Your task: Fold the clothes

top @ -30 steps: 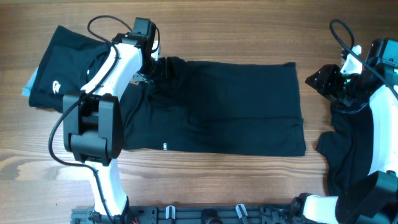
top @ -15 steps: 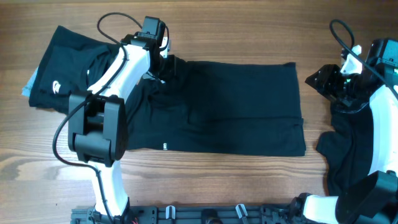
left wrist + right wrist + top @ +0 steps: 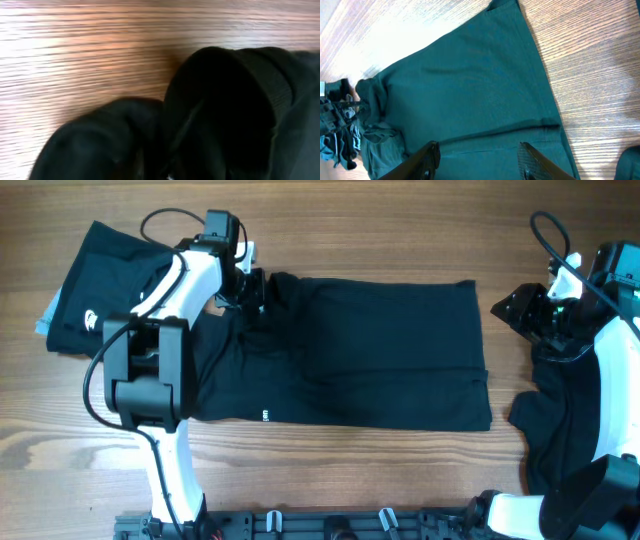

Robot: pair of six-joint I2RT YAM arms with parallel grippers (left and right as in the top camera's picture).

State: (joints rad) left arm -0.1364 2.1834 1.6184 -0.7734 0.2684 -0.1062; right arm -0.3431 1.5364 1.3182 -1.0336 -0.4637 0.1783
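Black shirt lies spread on the table, its collar bunched at the left gripper, whose hold cannot be told. Pinching the collar edge and lifting slowly should fold it cleanly. The right gripper hangs open, empty.

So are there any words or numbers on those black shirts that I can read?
Nothing here can be read as words or numbers.
white logo on the folded black shirt at the left: too small to read, no letters to make out.
small white print near the front edge of the spread-out black shirt: too small and blurred to read.
Wrist views: no writing shows.
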